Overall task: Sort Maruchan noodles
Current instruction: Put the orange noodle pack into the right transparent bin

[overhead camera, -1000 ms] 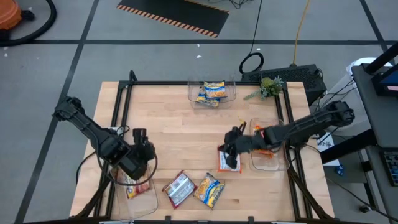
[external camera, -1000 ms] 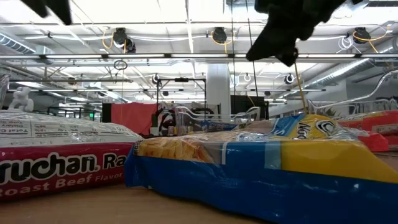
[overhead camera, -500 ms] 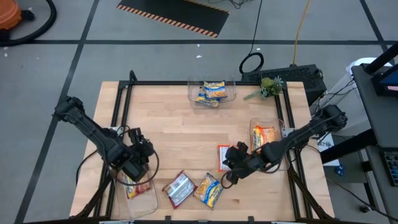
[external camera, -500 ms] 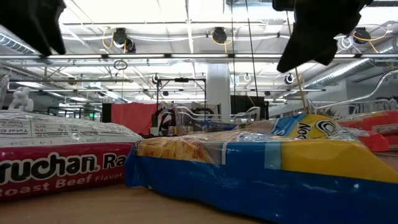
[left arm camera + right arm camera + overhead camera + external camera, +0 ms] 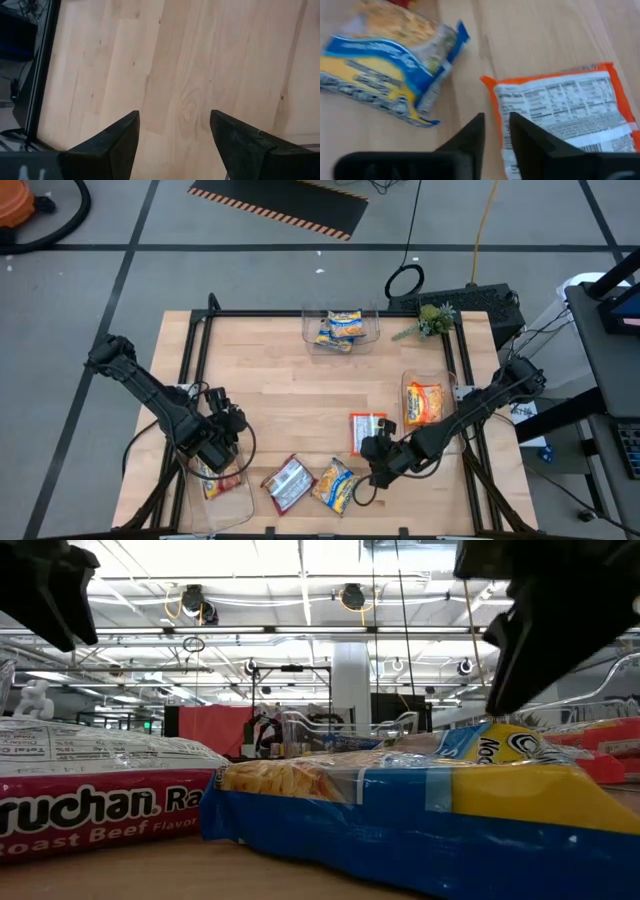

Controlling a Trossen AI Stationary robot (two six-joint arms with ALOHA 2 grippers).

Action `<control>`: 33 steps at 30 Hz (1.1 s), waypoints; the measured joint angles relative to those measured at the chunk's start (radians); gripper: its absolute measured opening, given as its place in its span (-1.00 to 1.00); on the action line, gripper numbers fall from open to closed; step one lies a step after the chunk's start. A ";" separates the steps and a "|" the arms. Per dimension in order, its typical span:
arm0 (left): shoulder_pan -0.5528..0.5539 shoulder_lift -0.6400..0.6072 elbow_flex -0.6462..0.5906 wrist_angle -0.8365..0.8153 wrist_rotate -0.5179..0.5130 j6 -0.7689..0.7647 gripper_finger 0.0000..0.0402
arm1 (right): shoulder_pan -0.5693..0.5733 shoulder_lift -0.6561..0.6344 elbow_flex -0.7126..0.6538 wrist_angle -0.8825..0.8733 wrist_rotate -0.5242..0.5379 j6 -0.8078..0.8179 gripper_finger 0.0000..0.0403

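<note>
The right tool is hovering low over the tabletop near its front edge, between the orange packet and the blue-and-yellow packet. Its fingers are standing only a narrow gap apart and are holding nothing; in the right wrist view the orange packet is lying label-down just beside them and the blue-and-yellow packet is lying a little farther off.

The left tool is waiting over the front left of the tabletop, its fingers spread wide over bare wood, empty. It is hanging above the left bin, which is holding a red packet.

A red-and-silver packet is lying flat beside the blue-and-yellow one. The back bin is holding blue-and-yellow packets, and the right bin is holding an orange packet
</note>
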 joint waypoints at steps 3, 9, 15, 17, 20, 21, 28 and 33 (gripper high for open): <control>0.000 0.000 0.000 0.024 -0.002 0.013 0.24 | -0.001 0.037 0.000 -0.016 -0.001 0.001 -0.37; 0.000 0.000 0.000 0.034 -0.003 0.025 0.24 | 0.000 0.082 0.000 -0.015 0.003 -0.056 -0.13; 0.000 0.000 0.000 0.034 -0.003 0.025 0.24 | 0.002 0.084 0.000 -0.086 0.063 -0.128 -0.18; 0.000 0.000 0.000 0.035 -0.003 0.025 0.24 | 0.004 0.085 -0.001 -0.126 0.102 -0.156 -0.20; 0.000 0.000 0.000 0.036 -0.005 0.025 0.24 | 0.005 0.086 -0.002 -0.156 0.162 -0.202 -0.17; 0.000 0.000 0.000 0.037 -0.005 0.025 0.24 | 0.005 0.086 -0.002 -0.161 0.181 -0.218 -0.15; 0.000 0.000 0.000 0.042 -0.005 0.025 0.24 | -0.011 0.085 -0.044 -0.166 0.235 -0.359 0.02; 0.000 0.000 0.000 0.043 -0.005 0.019 0.24 | -0.002 0.085 -0.054 -0.163 0.228 -0.377 0.01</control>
